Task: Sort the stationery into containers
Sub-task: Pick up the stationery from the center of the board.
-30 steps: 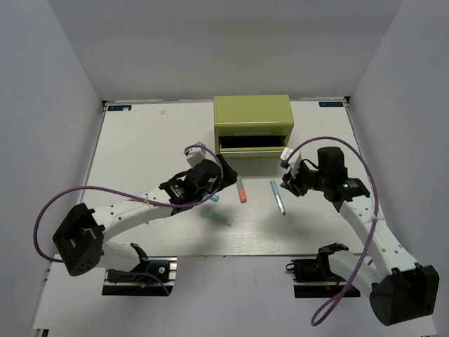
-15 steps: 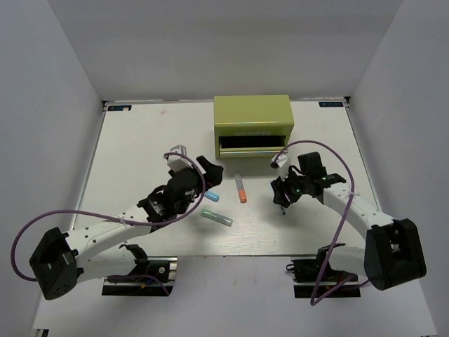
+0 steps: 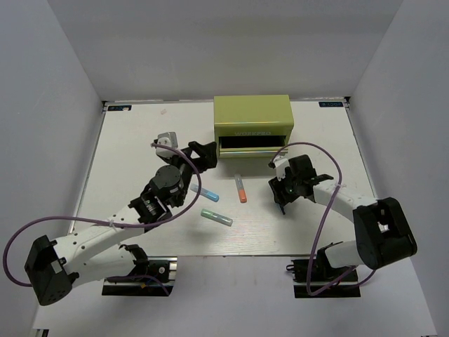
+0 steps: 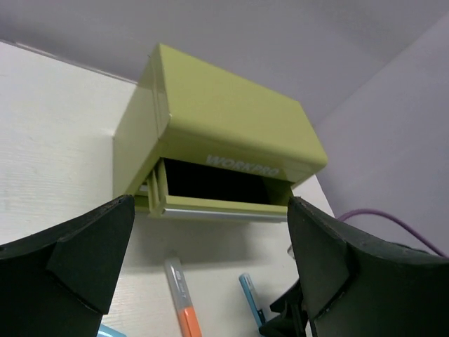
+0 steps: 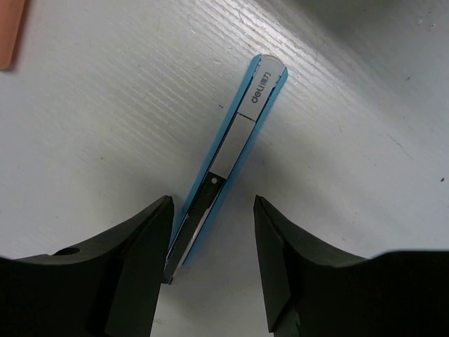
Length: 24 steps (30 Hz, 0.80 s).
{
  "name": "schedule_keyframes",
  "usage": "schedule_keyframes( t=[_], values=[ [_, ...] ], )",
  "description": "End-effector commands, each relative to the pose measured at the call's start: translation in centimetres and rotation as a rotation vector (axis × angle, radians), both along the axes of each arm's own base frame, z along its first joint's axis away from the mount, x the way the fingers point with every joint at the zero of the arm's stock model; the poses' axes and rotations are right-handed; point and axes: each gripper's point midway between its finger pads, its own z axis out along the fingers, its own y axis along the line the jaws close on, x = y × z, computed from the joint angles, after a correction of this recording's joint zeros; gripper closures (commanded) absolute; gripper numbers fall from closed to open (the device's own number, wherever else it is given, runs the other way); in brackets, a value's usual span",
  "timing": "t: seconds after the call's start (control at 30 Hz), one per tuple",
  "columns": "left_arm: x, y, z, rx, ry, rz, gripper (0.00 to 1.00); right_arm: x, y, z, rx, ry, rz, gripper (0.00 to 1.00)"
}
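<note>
From above, the white table has wood-grain boards and a dark rim. Broad bare room lies to the left and far right. The yellow-green toolbox, a boxy painted-metal chest, sits near the far edge. One of its drawers is pulled a little way out. The left gripper hangs spread and empty just left of that drawer. Three sticks lie apart on the table before the chest: the blue-ended one, the orange-ended one and the green-ended one. The right gripper is low over the table to their right, well clear of the right-hand edge.

In the left wrist view, two matte black fingers frame the chest with nothing between them. The drawer mouth is dark, with a silvery front lip and raised lettering above it.

In the right wrist view, the slim grey-blue utility knife lies flat on the ribbed white surface. It has a blue body and a grey middle strip with a black slider. Its lower end sits between the parted black pads. It is just beside the left pad and clear of the right, and it is not clamped.
</note>
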Motion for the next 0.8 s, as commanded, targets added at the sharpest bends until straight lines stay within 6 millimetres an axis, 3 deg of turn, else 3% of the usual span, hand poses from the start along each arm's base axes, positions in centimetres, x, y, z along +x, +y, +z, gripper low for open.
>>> schedule_keyframes(
  t=[0.0, 0.07, 0.2, 0.37, 0.47, 0.53, 0.57, 0.6, 0.67, 0.7, 0.77],
  values=[
    [0.0, 2.8, 1.9, 0.059, -0.008, 0.108, 0.0, 0.2, 0.7, -0.2, 0.013, -0.016, 0.002, 0.44],
    [-0.5, 3.8, 2.0, 0.09, -0.008, 0.121, 0.0, 0.0, 1.0, -0.5, 0.01, -0.002, 0.022, 0.46],
    [-1.6, 5.0, -0.6, 0.117, 0.066, 0.118, 0.0, -0.3, 1.0, -1.2, -0.009, 0.023, 0.053, 0.51],
    [-3.2, 4.8, -4.6, 0.027, 0.211, 0.079, 0.01, -1.4, 1.4, -1.8, 0.006, 0.065, 0.117, 0.76],
    [-4.1, 4.9, -6.9, -0.021, 0.315, 0.081, 0.05, -2.4, 2.0, -0.9, 0.028, 0.071, 0.226, 0.84],
    [-4.8, 5.3, -8.6, -0.026, 0.385, 0.096, 0.06, -3.7, 3.4, 1.8, 0.111, 0.061, 0.358, 0.84],
    [-4.9, 4.9, -9.5, -0.068, 0.433, 0.106, 0.07, -4.7, 4.8, 3.9, 0.196, 0.01, 0.493, 0.84],
    [-5.2, 4.8, -9.9, -0.085, 0.458, 0.103, 0.07, -5.2, 4.9, 6.0, 0.196, -0.032, 0.582, 0.84],
    [-5.5, 4.3, -11.7, -0.1, 0.524, 0.106, 0.09, -5.5, 5.8, 9.1, 0.235, -0.149, 0.714, 0.86],
    [-5.6, 4.3, -12.2, -0.097, 0.542, 0.115, 0.09, -4.9, 6.3, 11.8, 0.235, -0.239, 0.786, 0.86],
    [-5.8, 4.1, -12.9, -0.104, 0.58, 0.123, 0.09, -4.5, 6.6, 13.6, 0.237, -0.29, 0.812, 0.87]
  ],
)
